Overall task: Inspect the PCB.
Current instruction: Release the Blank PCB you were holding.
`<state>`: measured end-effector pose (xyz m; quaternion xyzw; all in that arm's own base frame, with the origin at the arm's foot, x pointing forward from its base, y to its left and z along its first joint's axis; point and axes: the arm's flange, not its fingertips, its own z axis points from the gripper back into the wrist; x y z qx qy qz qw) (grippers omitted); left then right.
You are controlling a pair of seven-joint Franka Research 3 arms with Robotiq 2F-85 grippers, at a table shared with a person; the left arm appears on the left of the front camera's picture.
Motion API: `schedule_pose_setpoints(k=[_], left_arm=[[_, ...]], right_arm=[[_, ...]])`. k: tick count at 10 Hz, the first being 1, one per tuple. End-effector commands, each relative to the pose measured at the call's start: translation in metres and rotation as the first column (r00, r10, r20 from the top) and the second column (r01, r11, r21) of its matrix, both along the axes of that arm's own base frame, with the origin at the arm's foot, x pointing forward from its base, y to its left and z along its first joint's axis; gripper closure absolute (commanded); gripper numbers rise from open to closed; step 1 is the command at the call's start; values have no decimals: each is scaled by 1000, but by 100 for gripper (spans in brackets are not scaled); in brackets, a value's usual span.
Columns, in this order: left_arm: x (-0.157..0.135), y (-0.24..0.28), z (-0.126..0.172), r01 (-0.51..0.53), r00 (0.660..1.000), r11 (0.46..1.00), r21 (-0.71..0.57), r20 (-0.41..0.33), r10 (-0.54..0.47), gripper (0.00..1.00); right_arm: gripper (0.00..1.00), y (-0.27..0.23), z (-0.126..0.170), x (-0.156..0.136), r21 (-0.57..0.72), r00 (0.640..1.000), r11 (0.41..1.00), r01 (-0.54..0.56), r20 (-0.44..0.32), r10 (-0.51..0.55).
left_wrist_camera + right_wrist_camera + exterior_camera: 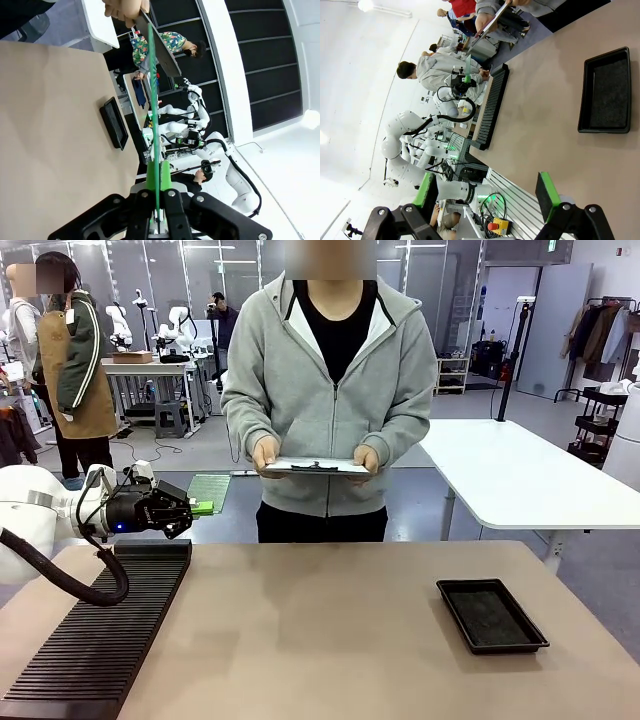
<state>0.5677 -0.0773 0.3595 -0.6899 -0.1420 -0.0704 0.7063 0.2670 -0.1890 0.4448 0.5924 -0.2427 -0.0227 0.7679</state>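
Note:
My left gripper (pixel 203 507) is shut on the near edge of the PCB (pixel 209 490), a thin green board with a pale dotted face, held level above the far left of the table. In the left wrist view the PCB (pixel 153 110) shows edge-on as a green line rising from between the green pads (pixel 165 176) of my left gripper (pixel 159 200). Its far end reaches up toward the person's white clipboard (pixel 161 50). My right gripper (pixel 487 195) is open, nothing between its fingers, high above the table.
The person at the far side holds the clipboard (pixel 318 467) in both hands at waist height. A shallow black tray (pixel 491 615) lies at the right of the table. A long black slotted rack (pixel 100 630) runs along the left edge, under my left arm.

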Motion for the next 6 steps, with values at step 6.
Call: schedule_pose_setpoints(k=[6], left_arm=[[-1,-1,1,8,1000,1000,9,7,-8,96]], right_arm=[[0,-1,1,0,5,1000,1000,-2,22,2]])
